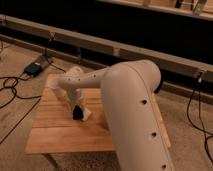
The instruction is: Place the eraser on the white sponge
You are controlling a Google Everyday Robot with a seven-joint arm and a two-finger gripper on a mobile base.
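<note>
Camera view, the only one we have, looks down on a wooden table (pixel 60 132) set on a pale floor, with a dark wall and a long rail behind it. Most of the right half is filled by the robot's thick white arm (pixel 132 100), which rises from the lower right, bends near the top and reaches leftward over the table.

At the end of that arm we see the gripper (pixel 78 113), pointing down at the tabletop near its middle. Its tip is a dark mass, and we cannot tell how far its jaws stand apart or whether they have hold of anything.

The eraser (pixel 77 114) appears as a small black shape right at the gripper's tip, low against the wood; we cannot separate it cleanly from the dark parts of the gripper, so we cannot tell whether it is held or resting. Just to its right, touching or nearly touching that dark shape, we see a small white patch that we take for the white sponge (pixel 86 114), lying flat on the table. Whether the eraser overlaps it we cannot tell.

On the floor to the upper left lies a blue box (pixel 35 68) with black cables (pixel 12 87) looping away from it.
</note>
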